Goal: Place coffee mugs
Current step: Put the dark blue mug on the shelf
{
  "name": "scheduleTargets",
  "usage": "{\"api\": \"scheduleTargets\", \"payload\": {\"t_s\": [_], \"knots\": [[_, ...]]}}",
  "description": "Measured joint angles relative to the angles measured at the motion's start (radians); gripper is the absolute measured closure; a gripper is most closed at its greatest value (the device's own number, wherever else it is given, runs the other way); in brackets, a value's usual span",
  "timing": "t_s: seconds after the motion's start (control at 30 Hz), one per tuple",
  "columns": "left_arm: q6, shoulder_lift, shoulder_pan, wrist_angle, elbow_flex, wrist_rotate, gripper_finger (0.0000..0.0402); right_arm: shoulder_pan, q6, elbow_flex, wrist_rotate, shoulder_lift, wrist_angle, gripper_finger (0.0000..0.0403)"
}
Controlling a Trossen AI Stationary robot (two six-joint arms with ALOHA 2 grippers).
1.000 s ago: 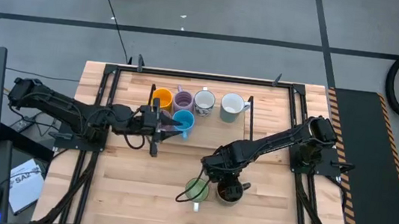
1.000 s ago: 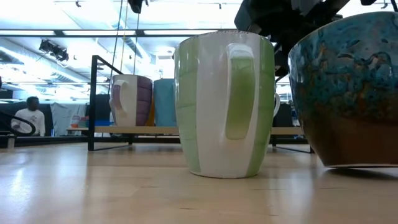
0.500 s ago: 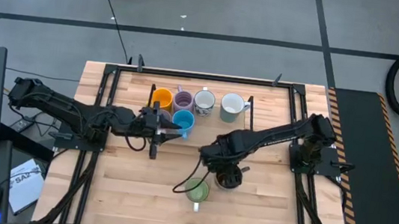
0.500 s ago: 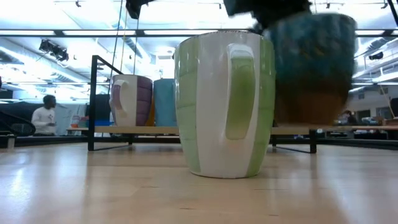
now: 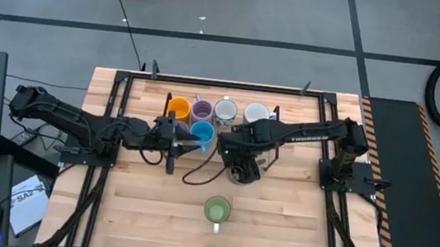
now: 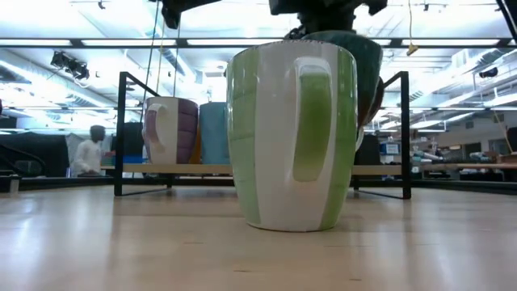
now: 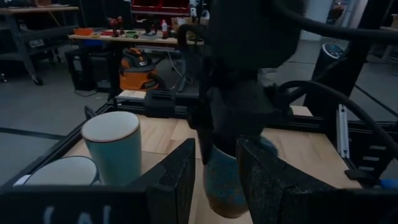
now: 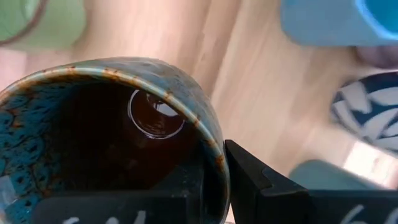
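My right gripper point(image 5: 240, 166) is shut on a dark brown-and-teal mug point(image 5: 244, 173), held above the table's middle, in front of the mug row. An orange mug point(image 5: 178, 107), a lavender mug point(image 5: 202, 109), a white patterned mug point(image 5: 226, 110) and a pale mug point(image 5: 256, 115) stand upright in that row at the far side. A bright blue mug point(image 5: 202, 131) stands in front of them. A green mug point(image 5: 217, 210) stands alone near the front. My left gripper point(image 7: 221, 180) is open, level, beside the blue mug and facing the held mug point(image 7: 224, 186). My right gripper holds the dark mug by its rim point(image 8: 214, 158), with one finger inside the mug and one finger point(image 8: 261, 183) outside the wall. The fingers come from above, pointing down. The mug hangs below them, mouth up, clear of the table point(image 6: 365, 73).
A black metal frame point(image 6: 121, 133) borders the far part of the table, around the mug row. A dark cable point(image 5: 197, 175) loops over the wood between the arms. Bare wood lies left and right of the green mug point(image 6: 291, 137). A person stands in the room beyond.
My right gripper has lifted the dark mug off the table beside the green mug. It has carried the mug up and toward the far edge, to just in front of the mug row. The green mug has stayed where it was.
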Motion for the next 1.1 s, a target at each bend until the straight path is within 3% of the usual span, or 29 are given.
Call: {"api": "scheduleTargets", "payload": {"t_s": [0.2,0.6,1.1], "knots": [[0.000,0.000,0.000,-0.003,0.000,-0.014,0.0279,-0.091,-0.070,0.000,-0.003,0.000,-0.001,0.0353],[0.002,0.000,0.001,-0.063,0.000,-0.016,0.0279,-0.278,-0.048,0.000,-0.059,0.000,-0.074,0.0353],[0.000,0.000,0.001,-0.112,0.000,-0.015,0.0279,-0.347,0.036,0.000,-0.103,0.000,-0.133,0.0353]]}}
